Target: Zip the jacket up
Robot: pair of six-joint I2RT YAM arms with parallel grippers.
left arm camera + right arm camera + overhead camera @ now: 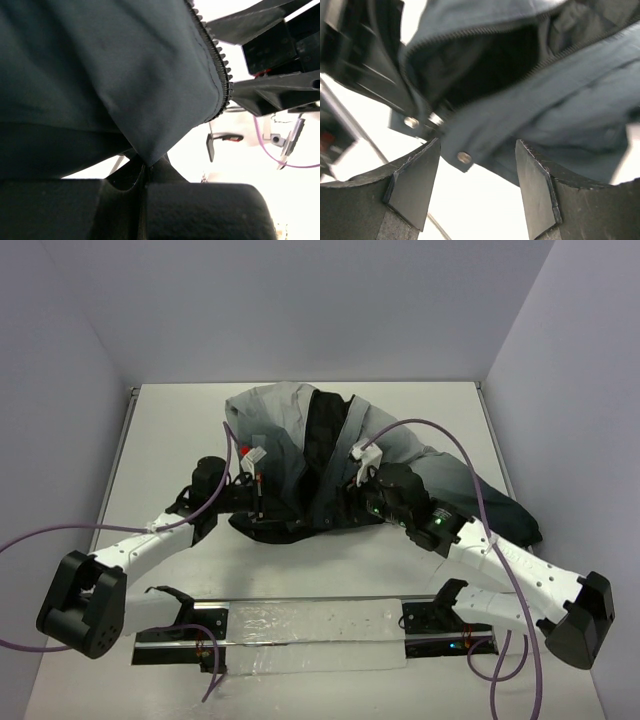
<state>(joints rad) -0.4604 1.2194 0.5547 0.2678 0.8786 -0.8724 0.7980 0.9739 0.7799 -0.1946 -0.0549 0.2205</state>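
The jacket (300, 455) lies crumpled at the table's middle, light grey at the back and dark charcoal toward me, with black lining showing down its open front. My left gripper (262, 508) is shut on the jacket's bottom hem; in the left wrist view the dark fabric (125, 75) runs down into the closed fingers (145, 172), and zipper teeth (220, 65) line its right edge. My right gripper (352, 498) is open at the hem of the other front panel. In the right wrist view the fingers (415, 175) stand apart below a hem tab with a metal snap (464, 158) and the open zipper (480, 32).
A long clear plastic sheet on a black rail (310, 632) lies along the near edge between the arm bases. Purple cables (455, 455) loop over the jacket's right side. Grey walls close in the white table (170, 440) on three sides.
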